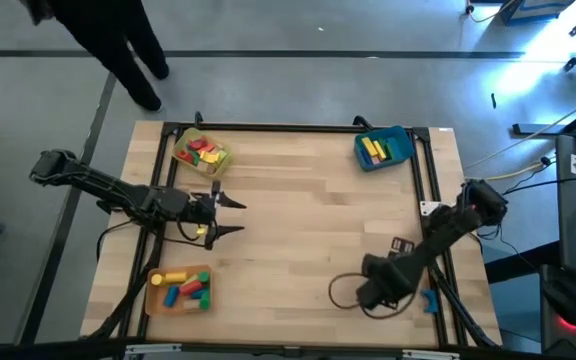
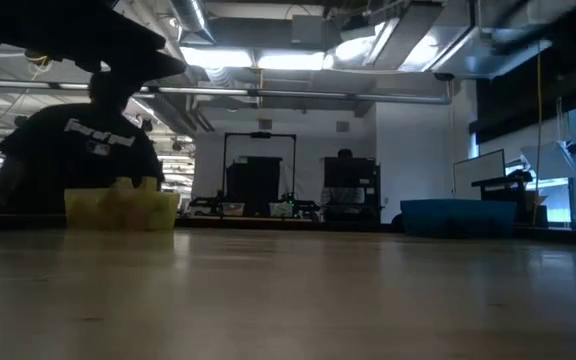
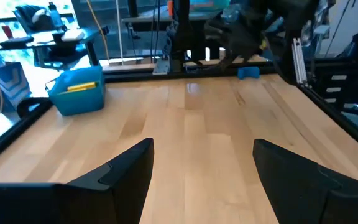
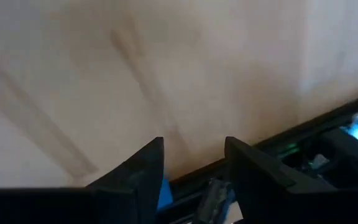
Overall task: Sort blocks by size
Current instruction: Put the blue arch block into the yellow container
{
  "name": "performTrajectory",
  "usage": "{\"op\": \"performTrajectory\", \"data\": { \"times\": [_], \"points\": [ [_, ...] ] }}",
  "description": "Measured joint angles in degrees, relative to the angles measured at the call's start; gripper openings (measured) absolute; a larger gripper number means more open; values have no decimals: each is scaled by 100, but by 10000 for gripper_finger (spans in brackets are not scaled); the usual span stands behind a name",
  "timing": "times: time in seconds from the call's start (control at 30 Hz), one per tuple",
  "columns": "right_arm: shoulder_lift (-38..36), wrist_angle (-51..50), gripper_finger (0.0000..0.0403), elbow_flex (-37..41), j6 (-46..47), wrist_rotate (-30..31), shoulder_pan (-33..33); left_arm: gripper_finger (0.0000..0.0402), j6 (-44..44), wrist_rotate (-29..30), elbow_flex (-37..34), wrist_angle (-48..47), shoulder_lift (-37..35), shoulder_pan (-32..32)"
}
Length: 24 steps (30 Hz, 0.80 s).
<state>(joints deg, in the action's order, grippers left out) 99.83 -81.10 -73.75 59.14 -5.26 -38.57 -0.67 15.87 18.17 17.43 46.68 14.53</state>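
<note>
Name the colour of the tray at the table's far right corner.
Blue tray, holding yellow blocks; the high view shows it best.

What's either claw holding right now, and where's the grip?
Nothing. The left claw is open over bare table; the right claw is also open, with nothing between its fingers.

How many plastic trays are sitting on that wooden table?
3: a yellow plastic tray at the far left corner, a blue plastic tray at the far right, and an orange plastic tray at the near left.
</note>
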Motion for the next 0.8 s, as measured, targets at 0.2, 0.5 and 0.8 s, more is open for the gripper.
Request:
{"op": "performTrajectory", "data": {
  "times": [0.2,0.5,0.8],
  "points": [
    [0,569,172,345,-238,-362,-663,260,-44,1,0,175,-1,-75],
    [0,1175,172,974,-374,-1123,-1496,260,-116,1,0,316,0,-73],
    [2,1619,172,1590,-91,-1445,-1988,260,-111,1,0,304,0,-73]
  ]
}}
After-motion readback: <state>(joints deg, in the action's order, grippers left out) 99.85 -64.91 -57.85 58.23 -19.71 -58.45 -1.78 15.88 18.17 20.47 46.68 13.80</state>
